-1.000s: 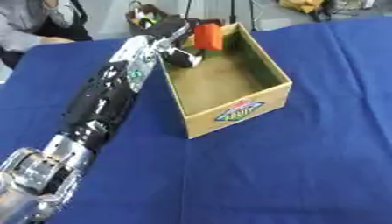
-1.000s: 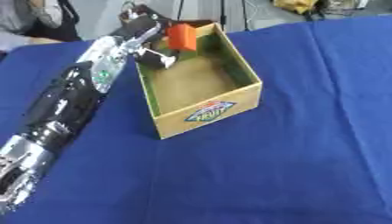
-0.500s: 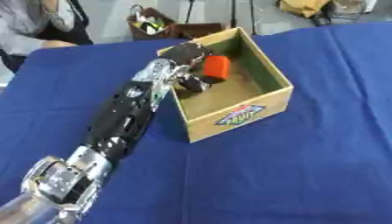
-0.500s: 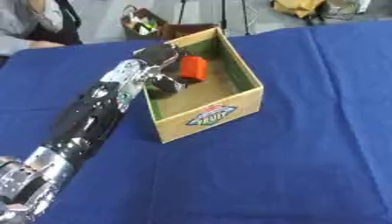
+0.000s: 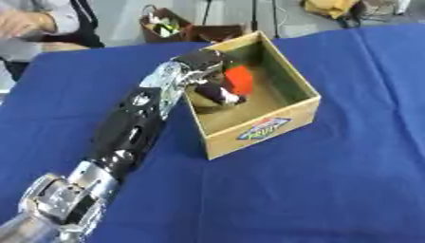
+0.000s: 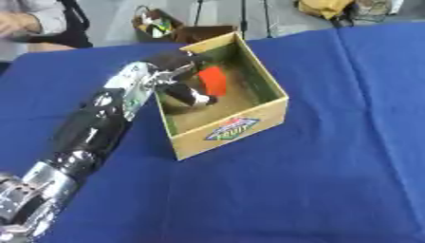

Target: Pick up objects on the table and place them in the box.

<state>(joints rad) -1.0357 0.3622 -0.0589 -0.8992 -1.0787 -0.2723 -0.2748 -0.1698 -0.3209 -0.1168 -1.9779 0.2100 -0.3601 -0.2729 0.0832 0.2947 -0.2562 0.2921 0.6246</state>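
An open wooden box [image 5: 262,128] with a printed label on its front wall stands on the blue table [image 5: 348,180]. My left arm reaches from the lower left over the box's left wall. My left hand [image 5: 209,84] is inside the box, fingers curled downward, open beside an orange-red block [image 5: 240,79]. The block sits low in the box's far half, against the hand. The box floor in front of the hand is bare. My right hand shows in neither view.
Beyond the table's far edge stand a dark bag [image 5: 166,29] with small items and a yellow object [image 5: 332,7]. A person [image 5: 33,28] sits at the far left corner. Blue cloth stretches to the right of and in front of the box.
My left hand has carried the orange-red block from above the box's far rim down into the box. The camera has also shifted, so the whole picture sits differently.
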